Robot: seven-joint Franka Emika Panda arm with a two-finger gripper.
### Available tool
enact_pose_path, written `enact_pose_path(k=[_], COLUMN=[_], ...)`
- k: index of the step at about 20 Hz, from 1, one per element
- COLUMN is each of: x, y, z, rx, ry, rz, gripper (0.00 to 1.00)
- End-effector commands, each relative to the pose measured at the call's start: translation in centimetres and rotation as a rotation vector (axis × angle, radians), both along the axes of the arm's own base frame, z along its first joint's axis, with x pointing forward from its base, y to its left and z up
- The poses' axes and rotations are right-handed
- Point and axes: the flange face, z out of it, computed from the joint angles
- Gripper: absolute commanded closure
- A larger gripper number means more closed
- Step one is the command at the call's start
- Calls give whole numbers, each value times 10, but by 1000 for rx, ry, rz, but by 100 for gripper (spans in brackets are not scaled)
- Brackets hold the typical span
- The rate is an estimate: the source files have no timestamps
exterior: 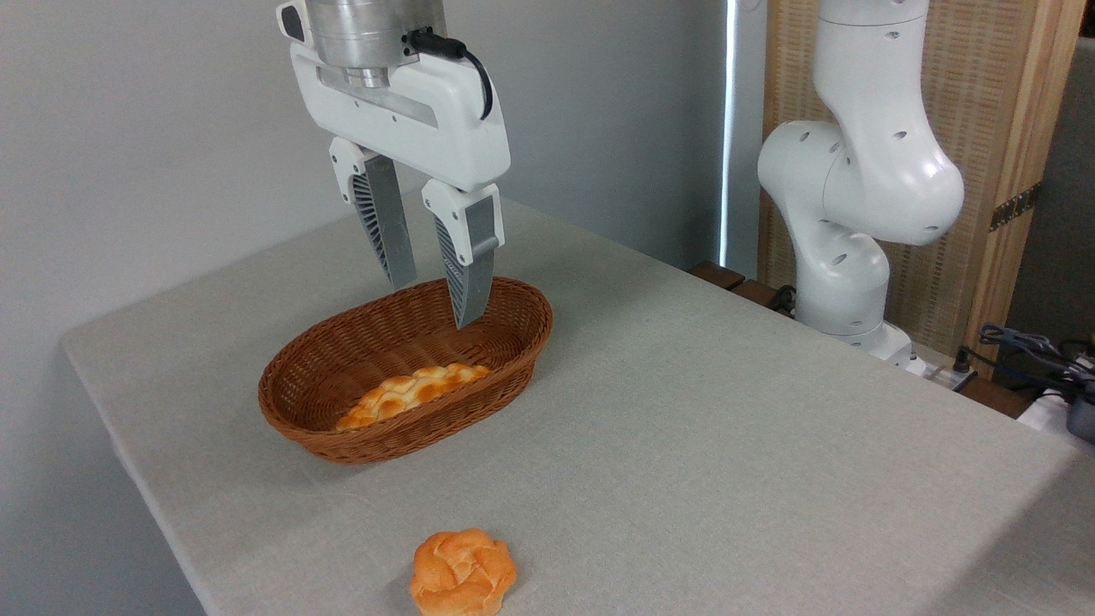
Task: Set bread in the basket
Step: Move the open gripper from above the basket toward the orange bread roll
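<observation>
The bread [463,571], a small round golden-orange bun with a knotted top, lies on the table near the bottom of the picture. The basket [505,368], oval brown wicker, stands farther back and to the left of centre. A long braided loaf [413,392] lies inside it. My gripper [432,301] hangs over the basket's far end, fingers pointing down, open, with nothing between them. It is well away from the bun.
The grey cloth-covered table [727,428] has its left edge close to the basket and its front edge out of view. The arm's white base [843,257] stands at the back right. Cables [1026,346] lie at the far right.
</observation>
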Motion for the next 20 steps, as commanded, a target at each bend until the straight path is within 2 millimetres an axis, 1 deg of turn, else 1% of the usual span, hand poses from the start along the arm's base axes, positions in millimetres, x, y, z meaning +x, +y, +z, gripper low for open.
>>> enact_pose_path(k=[1,11,13,15,16,17,18,20], x=[-1,-2,-2,-4,-8,-10,-12,-12], y=[8,8,8,9,10,12,21,31], z=[0,0,-3,-3,-1,-3,-5,-8], rx=[-5,-5,-4,-4,-5,-5,-5,0], ry=[-1,-2,1,-28,-57,-75,-85,-101], rz=[-29,-29,-29,-27,-24,-31,-39,-81], gripper=[0,0,0,0,0,0,0,0])
